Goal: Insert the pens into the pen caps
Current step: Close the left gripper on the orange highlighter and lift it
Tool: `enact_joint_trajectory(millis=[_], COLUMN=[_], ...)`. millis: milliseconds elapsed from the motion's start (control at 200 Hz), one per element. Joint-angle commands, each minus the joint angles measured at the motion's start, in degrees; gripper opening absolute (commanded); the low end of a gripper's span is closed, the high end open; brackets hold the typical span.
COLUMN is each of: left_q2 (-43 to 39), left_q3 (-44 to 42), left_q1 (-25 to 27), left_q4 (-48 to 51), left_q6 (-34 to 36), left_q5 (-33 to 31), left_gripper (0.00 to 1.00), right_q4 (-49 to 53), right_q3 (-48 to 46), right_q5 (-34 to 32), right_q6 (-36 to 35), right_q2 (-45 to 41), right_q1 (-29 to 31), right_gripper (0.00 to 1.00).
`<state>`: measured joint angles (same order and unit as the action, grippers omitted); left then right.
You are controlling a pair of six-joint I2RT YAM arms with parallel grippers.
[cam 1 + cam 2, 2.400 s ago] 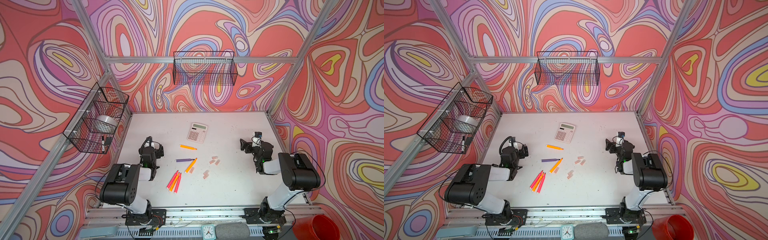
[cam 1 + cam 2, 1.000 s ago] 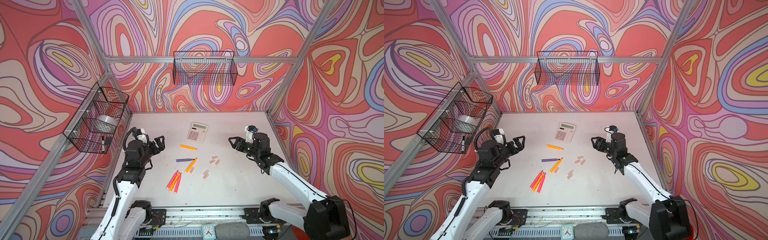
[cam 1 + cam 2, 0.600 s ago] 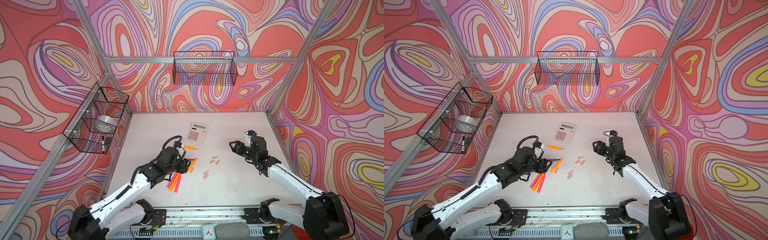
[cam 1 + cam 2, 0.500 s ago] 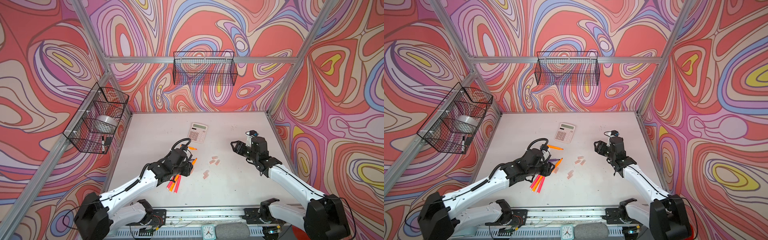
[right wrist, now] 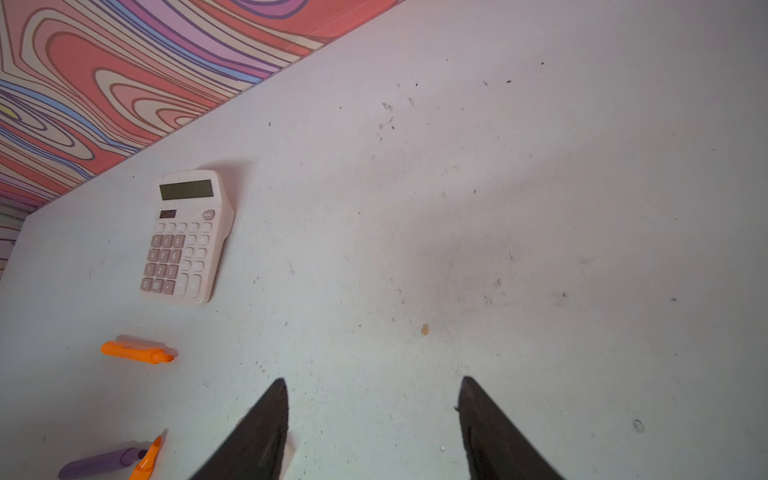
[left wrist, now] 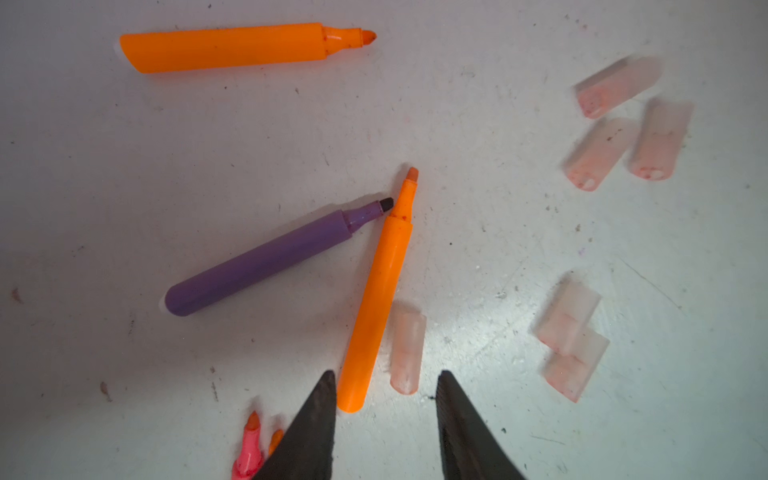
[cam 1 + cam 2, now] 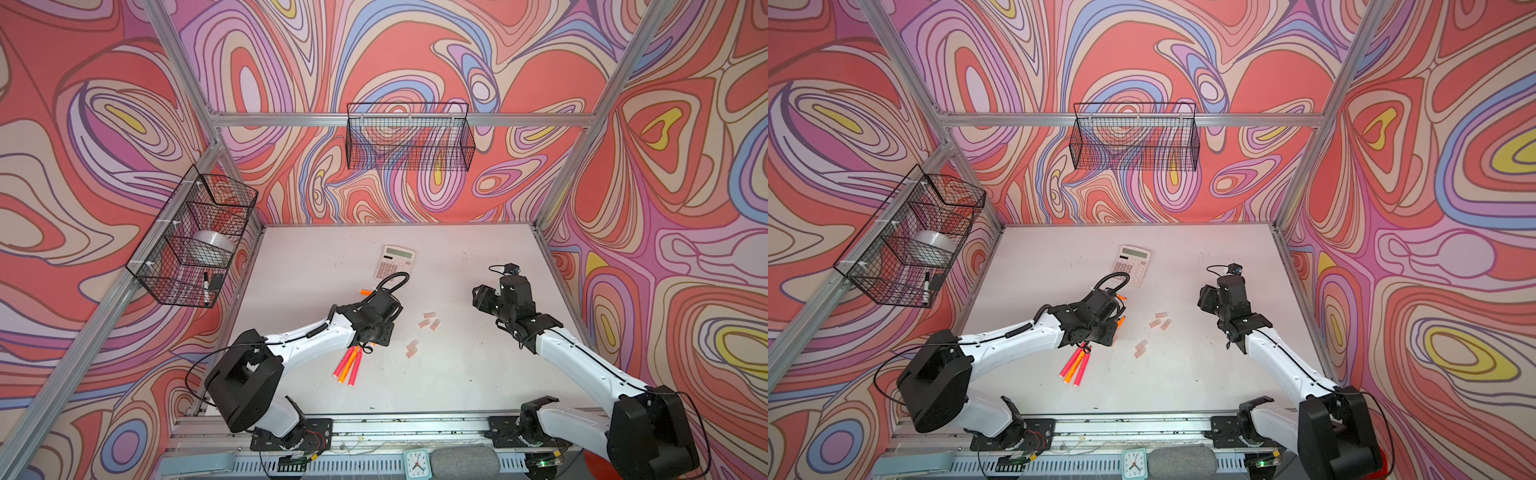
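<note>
Swung in from the tabletop's (image 7: 316, 257) left edge within the last second, the left tool (image 6: 384, 374) now hangs low over the middle. Its jaws are narrower than before yet apart. Between them lie the blunt end of one orange pen (image 6: 378, 299) and one cap (image 6: 407, 353), side by side, neither clamped.

Six pens lie uncapped: three orange, two pink-red, one purple. The purple pen (image 6: 266, 262) touches its tip to the neck of the orange one by the tool. A second orange pen (image 6: 232, 48) lies alone nearer the one calculator (image 7: 397, 264). The two pink-red pens (image 7: 355, 371) and the third orange one lie bunched beside the left arm.

Six caps lie loose: the one by the tool, a trio (image 7: 434, 325) and a touching pair (image 7: 410, 353) further right. The right tool (image 5: 372, 381), shifted and slightly raised, hovers over bare tabletop, jaws wide apart.
</note>
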<state>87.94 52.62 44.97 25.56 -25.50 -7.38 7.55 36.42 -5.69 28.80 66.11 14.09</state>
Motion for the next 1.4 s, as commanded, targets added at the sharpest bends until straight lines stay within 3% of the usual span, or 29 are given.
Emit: enact_joint_trajectory(millis=[0,576,956,1257,1392], left_q2=[3.29,12.47,12.66,9.44,6.69], left_q3=[2.15,5.23,3.83,7.12,13.04], left_q1=[0.19,0.14,0.0,-1.07,-1.81], left_q4=[4.38,6.17,5.4,7.93,13.36], left_q6=[-0.49,-0.78,-1.26,-0.7,-1.79], left_q5=[-3.62,-4.08,-2.48,-0.01,-0.76], left_gripper=[0.39,0.32,0.17,0.14,0.11], right_q4=[0.53,-2.6,-2.1,-5.44,-9.79], right_q3=[-0.48,-1.18,-2.41,-6.06,-7.63], right_q5=[-4.44,-4.63,-2.5,6.15,11.34], right_q6=[-2.03,-1.99,0.26,7.91,13.08], right_q2=[-0.19,4.64,0.92,-7.31,-10.08], right_q1=[0.22,0.31,0.26,0.33,0.54], right_gripper=[0.67,0.65,0.64,0.63,0.63])
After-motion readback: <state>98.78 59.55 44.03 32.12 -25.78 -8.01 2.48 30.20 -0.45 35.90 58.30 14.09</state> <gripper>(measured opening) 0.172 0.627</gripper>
